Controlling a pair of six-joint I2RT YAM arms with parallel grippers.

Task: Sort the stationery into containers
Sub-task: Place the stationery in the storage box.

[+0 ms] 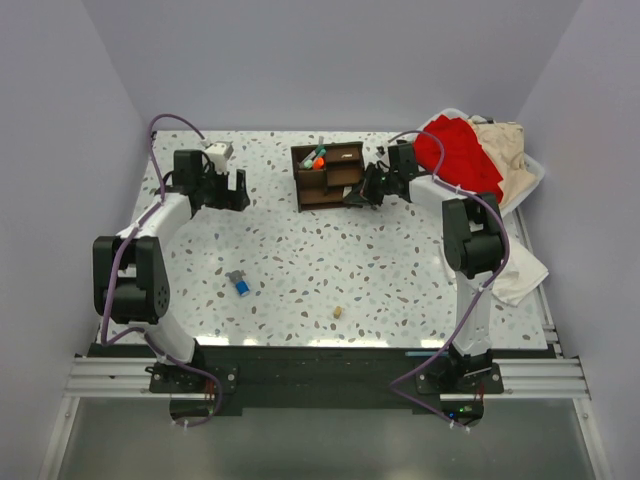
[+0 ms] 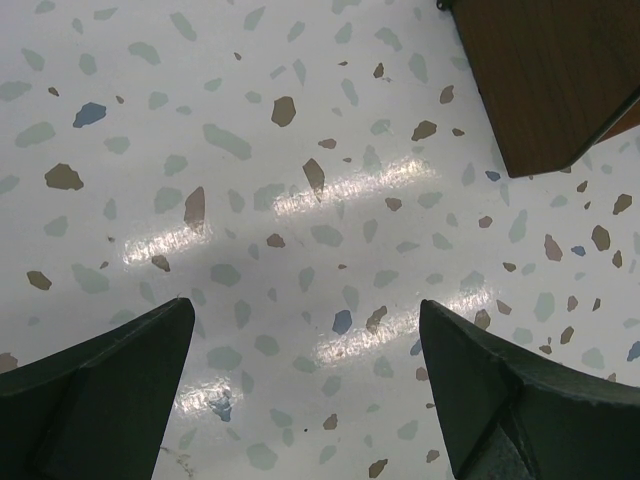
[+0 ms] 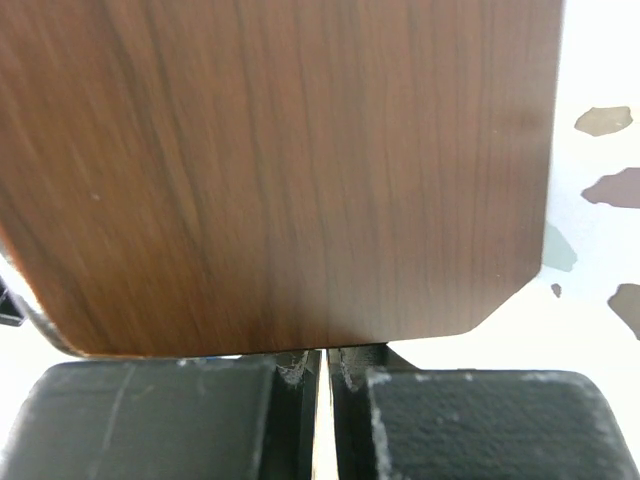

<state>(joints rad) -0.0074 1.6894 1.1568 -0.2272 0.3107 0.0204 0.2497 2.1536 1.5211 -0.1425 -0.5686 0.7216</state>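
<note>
Organiser (image 1: 328, 178) hard against R gripper (image 1: 358, 195); basket (image 1: 533, 163) nearby.

A dark brown wooden cubby box (image 1: 328, 178) blocks the far edge; toward the near edge the speckled white counter (image 1: 400, 260) is open.

A glossy white worktop (image 1: 400, 270) flecked with grey, brown and blue chips sits between plain pale grey walls (image 1: 330, 60) on three sides. Light from above leaves soft bright streaks on it, and aluminium rails (image 1: 545, 380) run along its near edge.
</note>
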